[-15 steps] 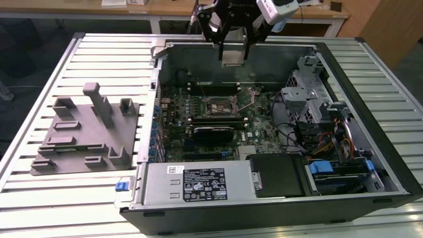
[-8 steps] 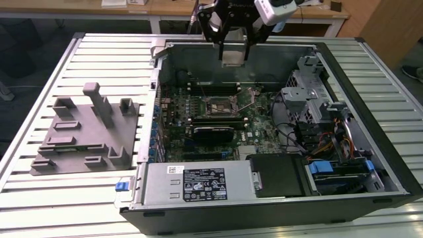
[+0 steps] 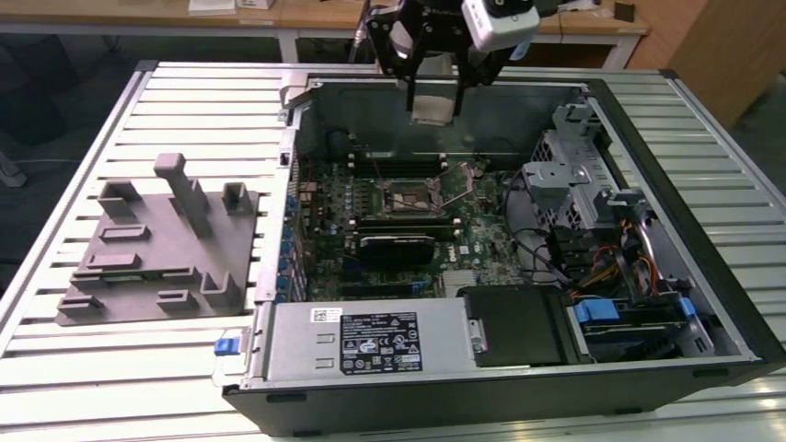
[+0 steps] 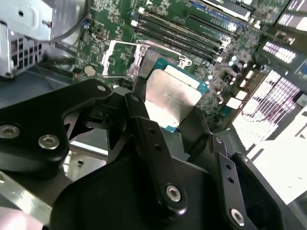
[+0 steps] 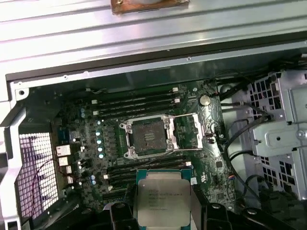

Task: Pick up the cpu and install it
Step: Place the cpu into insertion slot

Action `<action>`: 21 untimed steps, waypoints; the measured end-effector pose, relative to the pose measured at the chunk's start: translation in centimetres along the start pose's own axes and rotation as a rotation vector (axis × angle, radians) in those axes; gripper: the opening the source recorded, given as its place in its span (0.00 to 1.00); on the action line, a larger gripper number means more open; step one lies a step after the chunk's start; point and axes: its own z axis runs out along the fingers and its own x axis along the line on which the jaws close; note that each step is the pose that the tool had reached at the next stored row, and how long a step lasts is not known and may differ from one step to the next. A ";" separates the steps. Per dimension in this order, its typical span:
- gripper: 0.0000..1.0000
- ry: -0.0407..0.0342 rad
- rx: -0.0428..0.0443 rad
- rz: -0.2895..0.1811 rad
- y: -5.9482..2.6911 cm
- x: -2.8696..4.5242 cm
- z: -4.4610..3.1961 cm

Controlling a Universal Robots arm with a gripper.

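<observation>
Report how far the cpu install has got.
Done: pickup. The small flat square cpu with a silver metal top is clamped in the black hand, off any surface. In hand: it hangs above the green motherboard. Left: seating; the dark square socket is empty, its metal frame flipped open.

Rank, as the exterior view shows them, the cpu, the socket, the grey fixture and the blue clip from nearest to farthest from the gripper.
1. cpu: held in the gripper, over the far side of the case.
2. socket: inside the case, near its middle.
3. grey fixture: outside the case, on the exterior view's left.
4. blue clip: at the case's near corner, exterior view's left.
</observation>
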 end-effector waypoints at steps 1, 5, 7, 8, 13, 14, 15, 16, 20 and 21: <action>0.53 -0.0010 0.0004 0.016 0.00 0.00 0.01; 0.53 -0.0043 0.0015 0.073 0.00 0.00 0.08; 0.53 -0.0060 0.0022 0.103 0.00 0.00 0.11; 0.53 -0.0069 0.0025 0.118 0.00 0.01 0.13; 0.53 -0.0105 0.0038 0.181 0.00 0.01 0.19; 0.53 -0.0111 0.0041 0.192 0.00 0.01 0.19; 0.53 -0.0117 0.0044 0.203 0.00 0.01 0.20; 0.53 -0.0124 0.0045 0.214 0.00 0.01 0.21; 0.53 -0.0148 0.0054 0.256 0.01 0.01 0.24; 0.53 -0.0154 0.0057 0.266 0.01 0.01 0.25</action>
